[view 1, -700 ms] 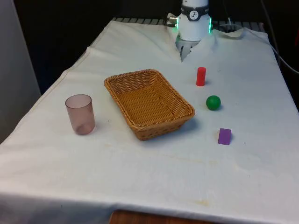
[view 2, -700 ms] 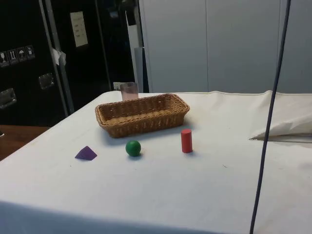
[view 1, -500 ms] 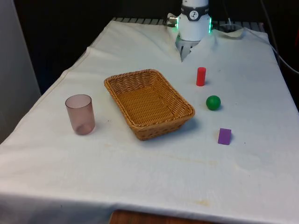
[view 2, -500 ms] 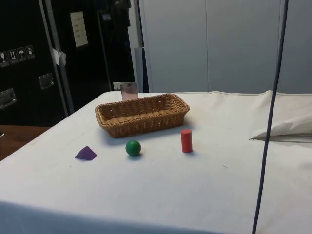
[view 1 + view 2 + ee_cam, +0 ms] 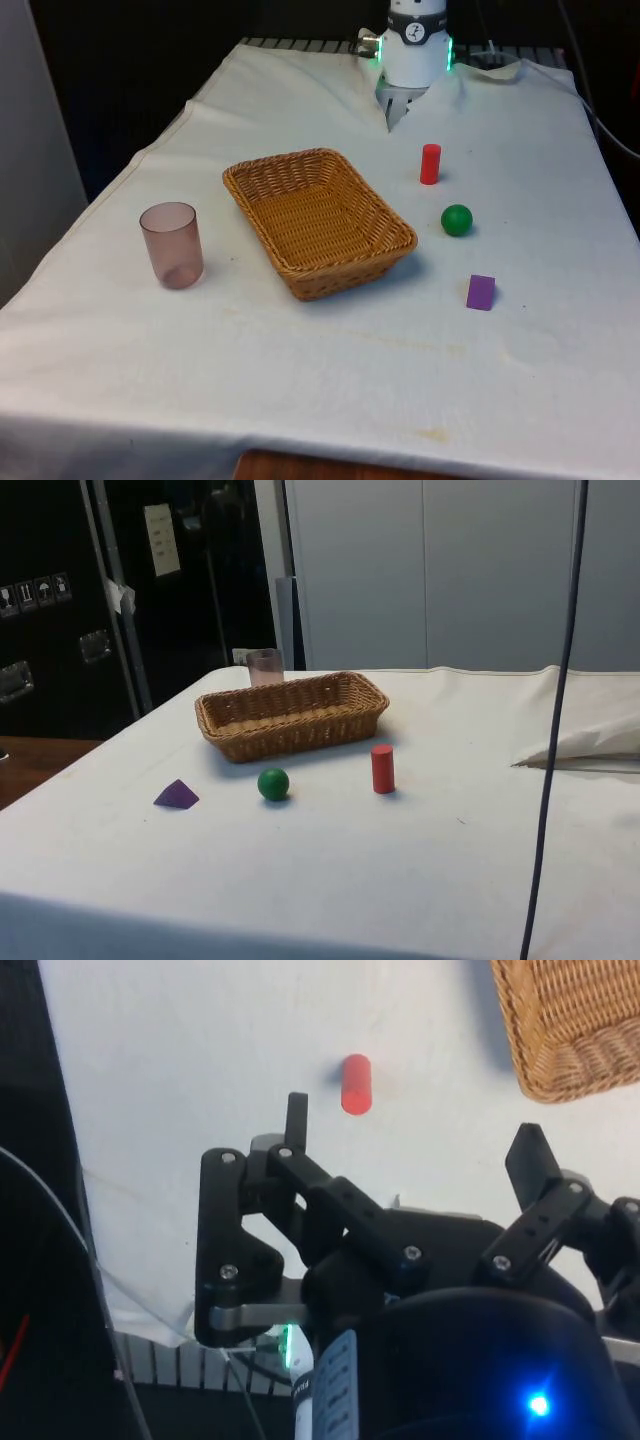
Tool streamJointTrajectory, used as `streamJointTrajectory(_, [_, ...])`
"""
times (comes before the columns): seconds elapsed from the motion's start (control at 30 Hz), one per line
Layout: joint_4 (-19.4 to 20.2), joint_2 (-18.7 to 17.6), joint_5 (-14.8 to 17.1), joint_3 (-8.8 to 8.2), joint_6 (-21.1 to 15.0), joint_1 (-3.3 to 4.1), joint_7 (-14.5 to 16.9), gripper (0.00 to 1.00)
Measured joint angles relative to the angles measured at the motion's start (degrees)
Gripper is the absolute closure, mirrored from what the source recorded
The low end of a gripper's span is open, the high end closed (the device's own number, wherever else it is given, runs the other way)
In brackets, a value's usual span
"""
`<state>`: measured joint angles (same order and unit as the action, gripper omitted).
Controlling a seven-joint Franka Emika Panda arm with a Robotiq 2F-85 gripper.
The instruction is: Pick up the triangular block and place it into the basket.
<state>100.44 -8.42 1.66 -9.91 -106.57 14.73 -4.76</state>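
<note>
The triangular block (image 5: pixel 480 292) is purple and lies on the cloth near the front view's right, apart from everything; the side view shows its sloped shape (image 5: pixel 176 794). The wicker basket (image 5: pixel 345 275) sits mid-table with nothing in it (image 5: pixel 290 735), and a corner of the basket (image 5: pixel 570 1030) appears in the wrist view. My gripper (image 5: pixel 392 112) hangs high over the table's far end, well away from the block. In the wrist view the gripper (image 5: pixel 413 1140) is open, its fingers (image 5: pixel 297 1120) spread wide with nothing between them.
A red cylinder (image 5: pixel 430 164) stands upright between gripper and block, lying below the fingers (image 5: pixel 356 1084). A green ball (image 5: pixel 456 220) (image 5: pixel 273 784) rests between cylinder and block. A pink translucent cup (image 5: pixel 172 244) stands left of the basket. A dark cable (image 5: pixel 550 730) hangs in the side view's foreground.
The objects on the table have not moved. The lower part of the hanging cable in the side view has swung slightly to the right.
</note>
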Motion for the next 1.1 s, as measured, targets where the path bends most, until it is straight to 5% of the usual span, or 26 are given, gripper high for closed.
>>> streamJointTrajectory(0.83, [1.60,-4.18,-5.73,6.76,-10.54,0.63,-8.94,0.00])
streamJointTrajectory(1.1, [1.95,-5.50,-7.56,7.22,-12.32,0.69,-7.73,0.00])
